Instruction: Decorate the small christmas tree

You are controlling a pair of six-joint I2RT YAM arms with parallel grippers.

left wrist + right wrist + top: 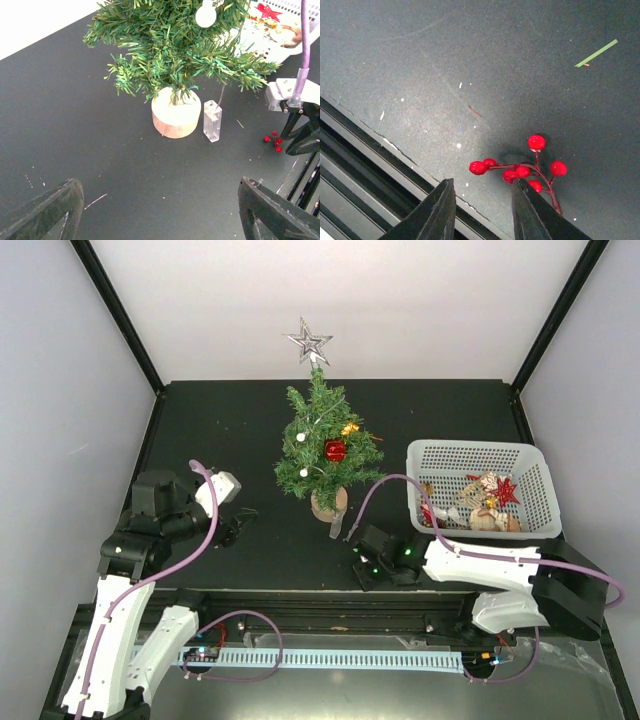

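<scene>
The small christmas tree (322, 435) stands mid-table on a round wooden base (176, 119), with a silver star (308, 340) on top, a red ornament (335, 450), a gold bow and white balls. A clear battery box (212, 121) stands beside the base. A red berry sprig (525, 170) lies on the table just ahead of my right gripper (482, 200), which is partly open and empty; its stem runs by the right fingertip (532, 205). My left gripper (160, 215) is open wide and empty, left of the tree (175, 50) and high over the table.
A white plastic basket (440, 455) at the right holds a red star (503, 490) and other ornaments. The table's front edge and black rail (365, 160) run just beside the right gripper (358, 565). The left gripper (238, 525) is higher than the tree's base.
</scene>
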